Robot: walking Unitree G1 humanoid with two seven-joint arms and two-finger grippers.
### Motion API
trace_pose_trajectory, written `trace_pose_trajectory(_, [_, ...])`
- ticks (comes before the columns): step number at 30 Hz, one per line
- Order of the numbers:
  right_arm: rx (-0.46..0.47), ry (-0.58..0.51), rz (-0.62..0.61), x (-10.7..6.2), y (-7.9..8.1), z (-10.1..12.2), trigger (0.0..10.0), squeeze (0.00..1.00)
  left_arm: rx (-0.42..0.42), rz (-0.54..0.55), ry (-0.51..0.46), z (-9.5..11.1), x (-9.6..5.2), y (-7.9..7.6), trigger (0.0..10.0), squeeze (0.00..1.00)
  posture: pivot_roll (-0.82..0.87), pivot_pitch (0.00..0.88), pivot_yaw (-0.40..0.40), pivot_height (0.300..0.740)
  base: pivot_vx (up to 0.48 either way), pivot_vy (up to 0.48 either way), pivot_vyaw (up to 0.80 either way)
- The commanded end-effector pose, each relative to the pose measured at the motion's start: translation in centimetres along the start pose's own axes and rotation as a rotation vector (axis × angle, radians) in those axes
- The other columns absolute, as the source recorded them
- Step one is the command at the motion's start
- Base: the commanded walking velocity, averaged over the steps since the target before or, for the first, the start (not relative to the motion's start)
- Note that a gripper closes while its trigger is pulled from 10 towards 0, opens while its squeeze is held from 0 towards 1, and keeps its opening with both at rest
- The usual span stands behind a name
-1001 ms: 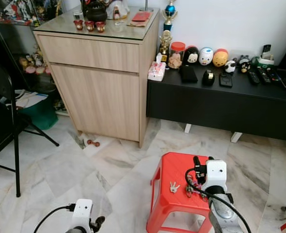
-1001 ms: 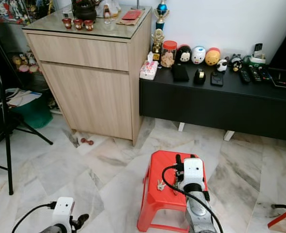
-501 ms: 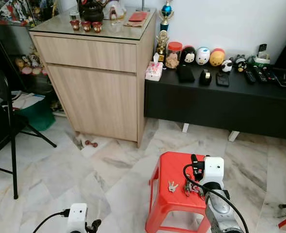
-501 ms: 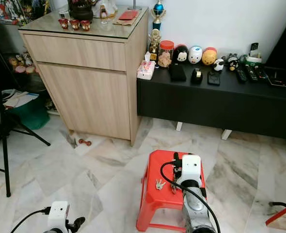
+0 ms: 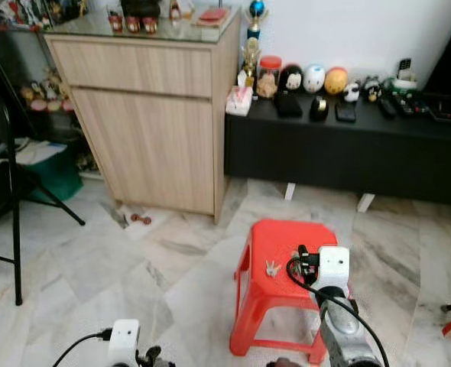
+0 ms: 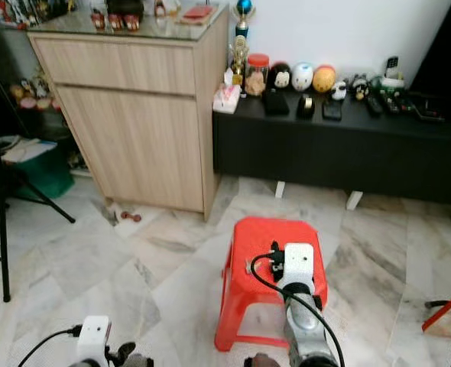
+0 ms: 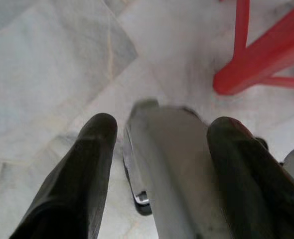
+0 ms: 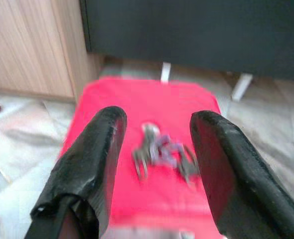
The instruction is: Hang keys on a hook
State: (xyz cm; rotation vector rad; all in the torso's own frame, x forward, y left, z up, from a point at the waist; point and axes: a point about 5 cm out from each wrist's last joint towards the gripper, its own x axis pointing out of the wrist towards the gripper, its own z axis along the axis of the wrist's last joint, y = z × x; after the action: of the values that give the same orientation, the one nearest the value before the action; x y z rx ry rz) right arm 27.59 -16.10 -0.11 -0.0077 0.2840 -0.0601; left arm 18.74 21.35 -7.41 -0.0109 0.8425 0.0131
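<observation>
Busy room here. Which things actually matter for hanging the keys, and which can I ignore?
Matters:
keys on the red stool
right gripper, open above them

Ignore:
wooden cabinet
black bench with its figurines and remotes
folding chair
left gripper, low over the floor

your right hand [image 8: 157, 149] has its fingers spread over the red stool [image 5: 280, 237], keys [image 8: 162, 152] between them, another small bunch on the seat to the left. a wooden cabinet [image 5: 145, 115] and black desk [image 5: 348, 145] stand well beyond, marble floor [image 5: 172, 267] open between. a folding chair [image 5: 11, 191] stands far left.
</observation>
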Motion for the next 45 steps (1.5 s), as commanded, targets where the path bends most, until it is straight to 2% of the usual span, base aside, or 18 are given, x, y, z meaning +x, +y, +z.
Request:
trace_pose_trajectory(1, [0.021,0.0,-0.016,0.4,-0.2,0.5,10.0,0.0,-0.009,-0.004,0.01,-0.1,0.0,-0.1,10.0,0.0,-0.02,0.0,-0.043,0.618,0.0,0.0,0.0])
trace_pose_trajectory(13, [0.01,0.093,-0.002,0.7,-0.1,-0.1,10.0,0.0,-0.012,-0.001,0.012,0.2,0.1,-0.1,10.0,0.0,-0.02,0.0,-0.043,0.618,0.0,0.0,0.0])
trace_pose_trajectory(36, [0.001,0.135,0.028,0.9,0.4,-0.3,10.0,0.0,0.003,0.0,0.019,0.1,0.1,0.0,10.0,0.0,-0.02,0.0,-0.047,0.618,0.0,0.0,0.0])
trace_pose_trajectory(45, [0.004,0.149,0.029,0.8,0.3,-0.6,10.0,0.0,0.012,-0.004,0.02,0.2,0.1,0.0,10.0,0.0,-0.02,0.0,-0.044,0.618,0.283,0.0,0.0])
